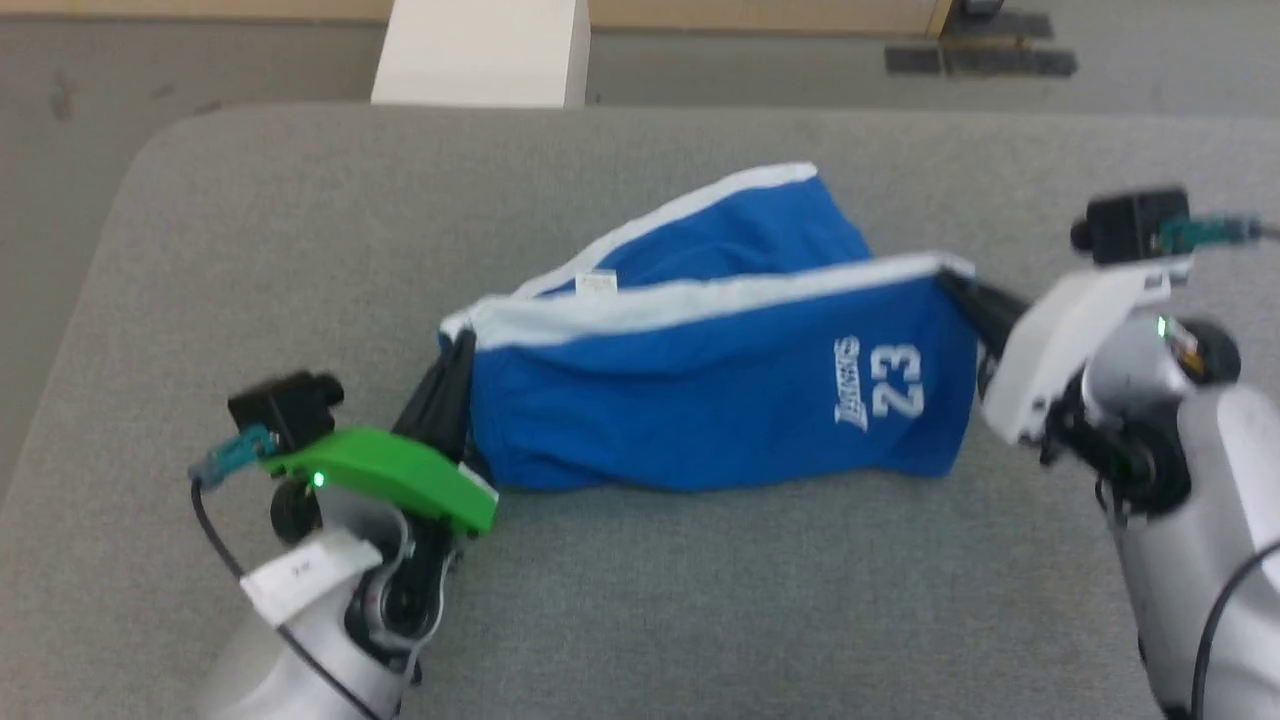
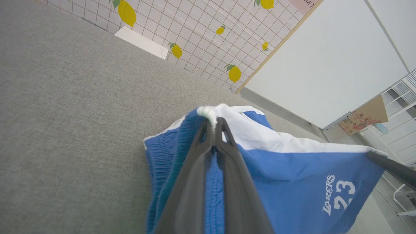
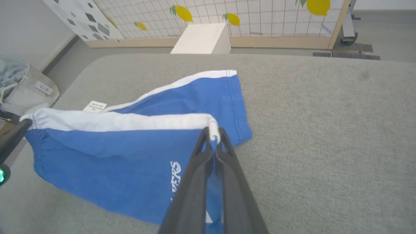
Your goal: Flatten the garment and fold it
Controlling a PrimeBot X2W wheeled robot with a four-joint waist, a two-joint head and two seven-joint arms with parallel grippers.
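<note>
Left pincer (image 1: 462, 342) and right pincer (image 1: 952, 282) each clamped on one garment (image 1: 700, 410), stretched between the two

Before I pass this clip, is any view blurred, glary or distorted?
Head view: soft overall, lettering on the shorts fuzzy. Left wrist view: crisp print, tilted wide-angle horizon, left gripper soft near the lens. Right wrist view: sharp, even light, no glare.
</note>
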